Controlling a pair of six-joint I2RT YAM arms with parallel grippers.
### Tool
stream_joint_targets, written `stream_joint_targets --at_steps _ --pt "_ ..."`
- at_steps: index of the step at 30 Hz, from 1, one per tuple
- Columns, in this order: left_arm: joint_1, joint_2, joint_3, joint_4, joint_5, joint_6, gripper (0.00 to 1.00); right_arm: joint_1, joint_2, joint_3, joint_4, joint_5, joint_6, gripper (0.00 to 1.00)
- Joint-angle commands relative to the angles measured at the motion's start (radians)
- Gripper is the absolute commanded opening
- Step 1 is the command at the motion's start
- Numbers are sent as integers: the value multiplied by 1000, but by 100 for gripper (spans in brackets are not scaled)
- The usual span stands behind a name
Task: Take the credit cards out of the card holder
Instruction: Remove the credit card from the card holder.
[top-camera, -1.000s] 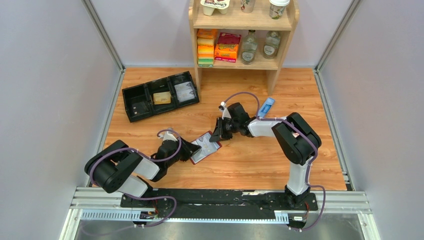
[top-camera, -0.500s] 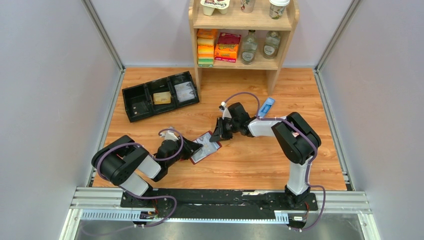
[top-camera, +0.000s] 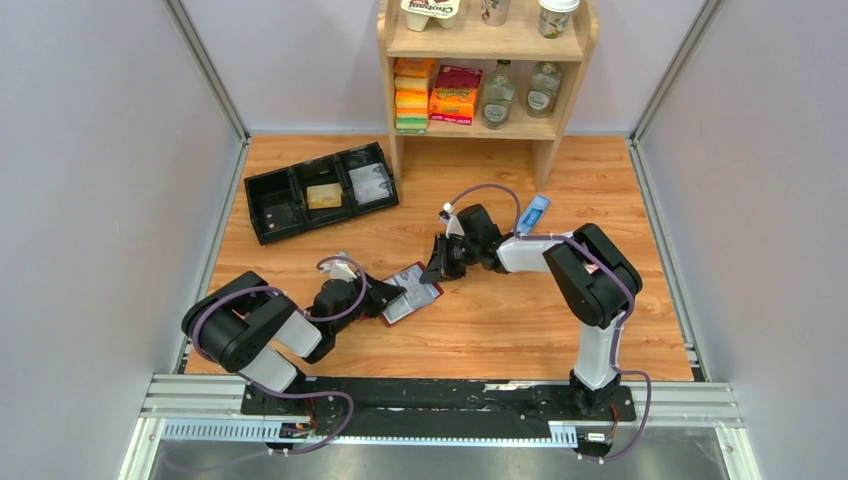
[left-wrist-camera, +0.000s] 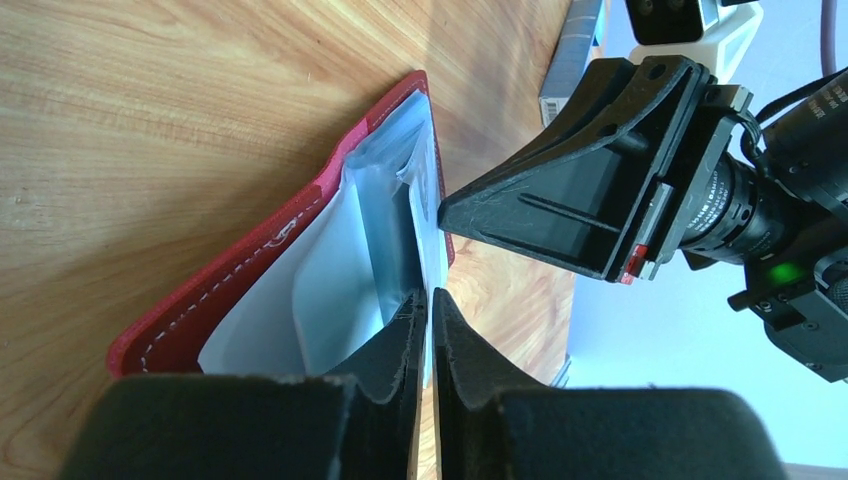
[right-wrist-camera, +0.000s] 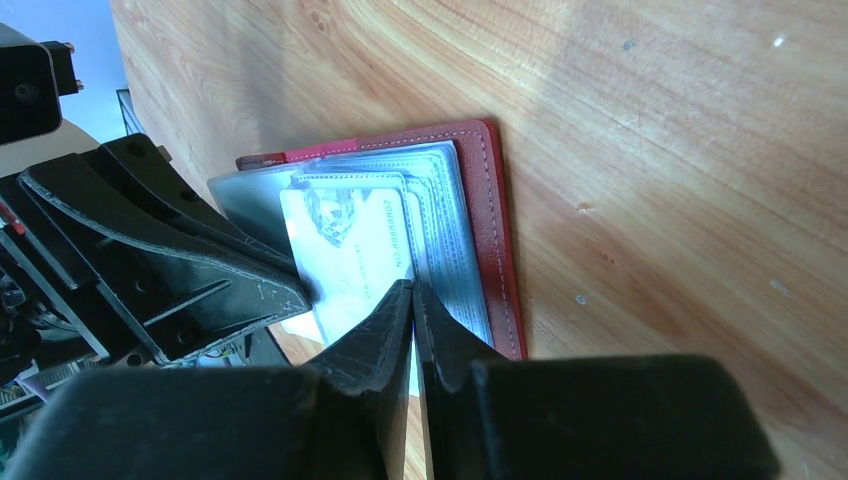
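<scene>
The maroon card holder (top-camera: 425, 280) lies open on the table between the two grippers, its clear sleeves fanned up. My left gripper (top-camera: 388, 300) is shut on the edge of a clear sleeve (left-wrist-camera: 385, 230), with the red cover (left-wrist-camera: 250, 260) to its left. My right gripper (top-camera: 436, 272) is shut on the near edge of a pale credit card (right-wrist-camera: 350, 245) that sticks out of the sleeves beside the red cover (right-wrist-camera: 495, 230). The two grippers face each other, fingertips nearly touching. Each shows in the other's wrist view: the right gripper (left-wrist-camera: 600, 190), the left gripper (right-wrist-camera: 170, 250).
A black three-compartment tray (top-camera: 270, 205) sits at the back left with a tan block (top-camera: 322, 196) in the middle and a pale flat item (top-camera: 370, 183) on the right. A long blue box (top-camera: 534, 214) lies behind the right arm. A wooden shelf (top-camera: 548, 150) stands at the back.
The left arm has shifted a little to the right and its wrist has risen slightly at the holder. The holder has turned slightly. The right arm has barely moved.
</scene>
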Motion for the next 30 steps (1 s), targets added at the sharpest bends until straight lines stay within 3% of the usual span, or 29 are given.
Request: stream_joint_targets --at_steps 1,5,14,19,30 --pt "3 53 27 179 50 -2 12 2 55 -16 -46 74 -25 13" --pt "3 146 35 256 64 -27 15 2 61 -13 -46 73 -28 13" --pt "3 183 70 259 84 -18 24 2 67 -13 -53 79 -36 13" --pt "5 157 26 276 57 -30 17 -4 73 -14 -63 99 -33 12" --pt "5 108 -28 286 47 -47 13 -12 95 -10 -73 123 -21 11"
